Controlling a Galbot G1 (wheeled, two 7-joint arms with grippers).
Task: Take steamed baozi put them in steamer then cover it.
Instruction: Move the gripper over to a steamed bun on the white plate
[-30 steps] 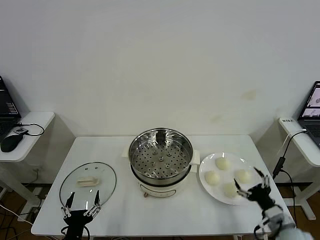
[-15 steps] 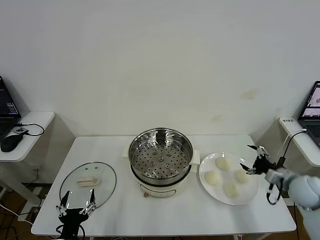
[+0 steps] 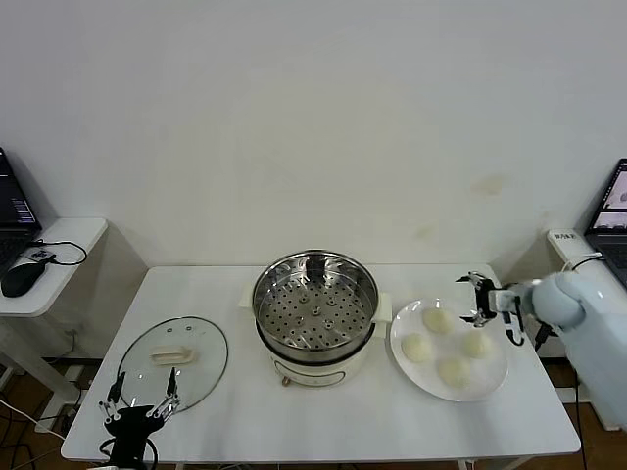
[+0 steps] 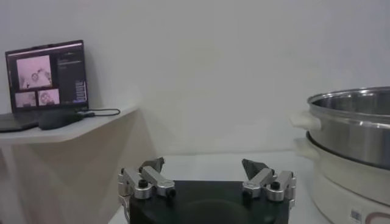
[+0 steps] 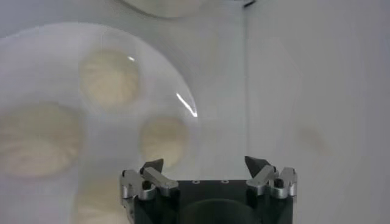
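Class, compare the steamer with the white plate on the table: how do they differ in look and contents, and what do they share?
The steamer is a deep, shiny steel pot on a white base; the white plate is flat and shallow. The steamer's perforated tray holds no buns, while the plate carries all four steamed baozi. The steamer stands at the table's middle; the plate lies toward the robot's right, beside the open right gripper. Both are round and uncovered.

Four baozi (image 3: 438, 319) plated; steamer (image 3: 314, 302) open; cover (image 3: 173, 357) aside
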